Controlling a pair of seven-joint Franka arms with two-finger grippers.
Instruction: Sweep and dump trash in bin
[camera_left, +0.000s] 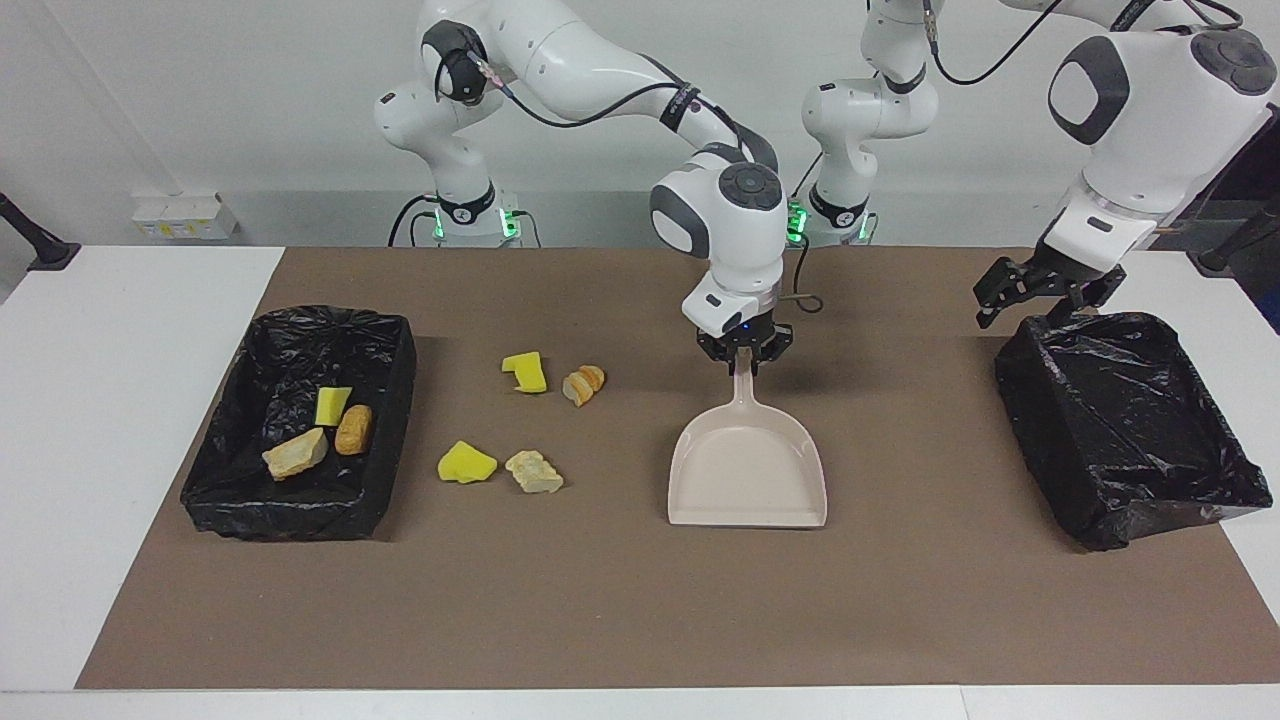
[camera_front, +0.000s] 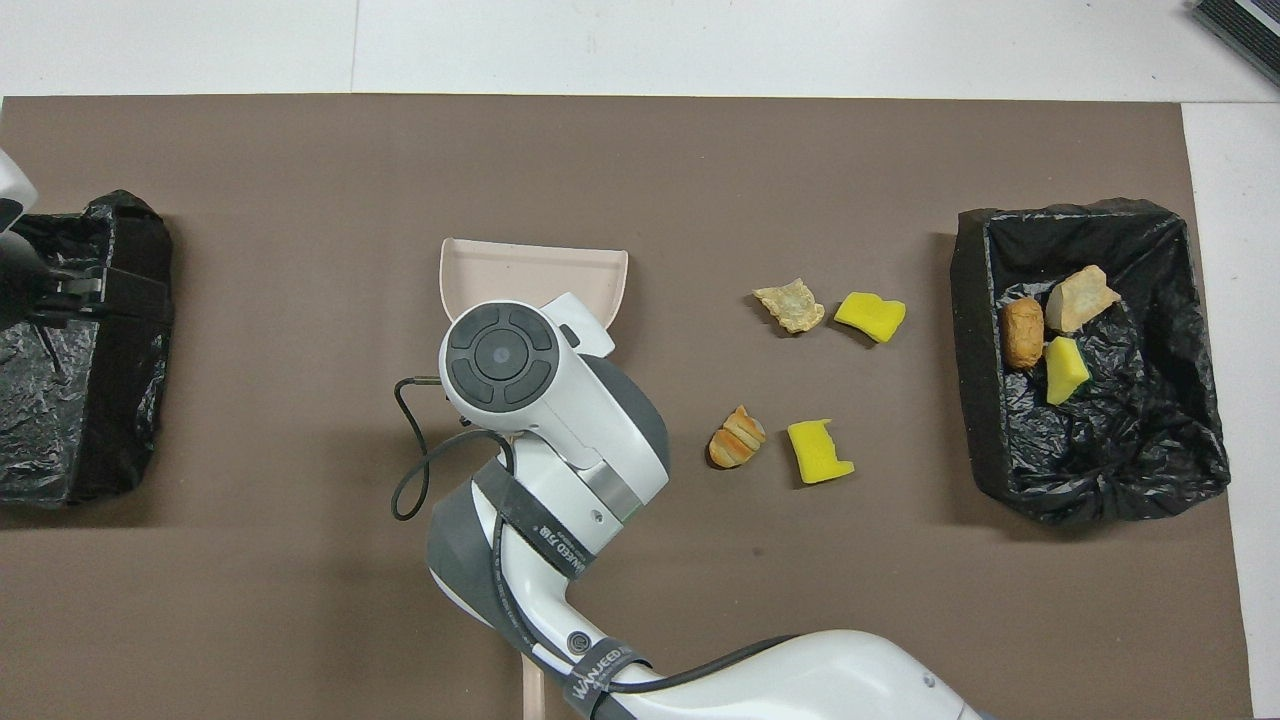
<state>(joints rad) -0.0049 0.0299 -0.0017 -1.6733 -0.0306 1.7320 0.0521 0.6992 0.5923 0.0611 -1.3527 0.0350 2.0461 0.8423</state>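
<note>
Several scraps of trash lie on the brown mat: a yellow chunk (camera_left: 524, 372), a bread piece (camera_left: 583, 383), another yellow chunk (camera_left: 466, 463) and a beige lump (camera_left: 533, 471). Three more scraps (camera_left: 332, 405) sit in the black-lined bin (camera_left: 290, 515) at the right arm's end. Beside the loose scraps, toward the left arm's end, the beige dustpan (camera_left: 747, 470) lies flat, mouth pointing away from the robots. My right gripper (camera_left: 743, 352) is shut on its handle. My left gripper (camera_left: 1040, 295) hangs open over the rim of a second bin (camera_left: 1050, 420).
The second black-lined bin (camera_front: 80, 420) at the left arm's end holds nothing I can see. The right arm's wrist (camera_front: 505, 355) covers the dustpan (camera_front: 535, 275) handle from above. A beige strip (camera_front: 535, 690) shows at the mat's edge nearest the robots.
</note>
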